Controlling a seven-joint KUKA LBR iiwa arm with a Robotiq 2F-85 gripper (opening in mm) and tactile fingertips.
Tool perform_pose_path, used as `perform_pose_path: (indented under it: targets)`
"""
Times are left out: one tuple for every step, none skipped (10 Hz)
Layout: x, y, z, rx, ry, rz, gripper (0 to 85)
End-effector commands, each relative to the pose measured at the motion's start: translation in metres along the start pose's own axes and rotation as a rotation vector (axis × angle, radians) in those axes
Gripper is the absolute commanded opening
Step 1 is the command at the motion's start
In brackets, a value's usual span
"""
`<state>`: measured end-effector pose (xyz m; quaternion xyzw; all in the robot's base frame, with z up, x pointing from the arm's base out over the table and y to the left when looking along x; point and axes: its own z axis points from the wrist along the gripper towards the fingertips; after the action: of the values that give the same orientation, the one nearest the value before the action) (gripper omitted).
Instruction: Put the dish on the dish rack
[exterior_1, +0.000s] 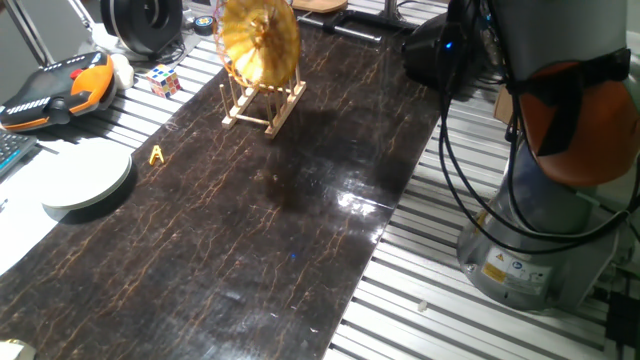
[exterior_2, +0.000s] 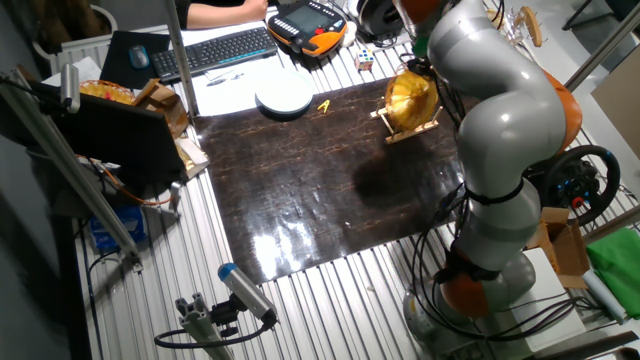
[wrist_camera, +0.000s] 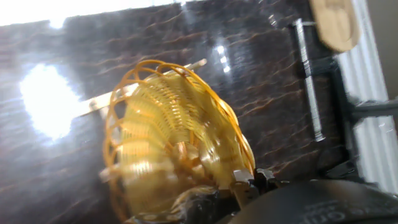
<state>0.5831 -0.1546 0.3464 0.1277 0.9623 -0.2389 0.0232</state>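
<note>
The golden wicker dish stands on edge, tilted, between the pegs of the small light-wood dish rack at the far end of the dark mat. Both also show in the other fixed view, dish on rack. In the hand view the dish fills the lower middle of the frame and a slat of the rack shows behind it. My gripper is at the dish's upper rim, and its dark fingertips sit close together where the rim meets them. The gripper is out of frame or hidden in both fixed views.
A white round plate lies at the mat's left edge, with a small yellow object beside it. A Rubik's cube and an orange-black teach pendant lie behind. The arm's base and cables stand on the right.
</note>
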Motion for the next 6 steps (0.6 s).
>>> perform_pose_path:
  targets:
    - [0.000,-0.001,0.000,0.031,-0.014,0.002,2.0]
    - [-0.001,0.000,0.001,0.041,-0.018,0.005,2.0]
    - [-0.002,0.003,0.002,0.049,-0.024,0.007,2.0]
    - [-0.005,0.007,0.005,0.072,-0.041,0.008,2.0]
    - [-0.008,0.009,0.009,0.070,-0.052,0.008,2.0]
    - [-0.011,0.012,0.012,0.080,-0.062,0.006,2.0]
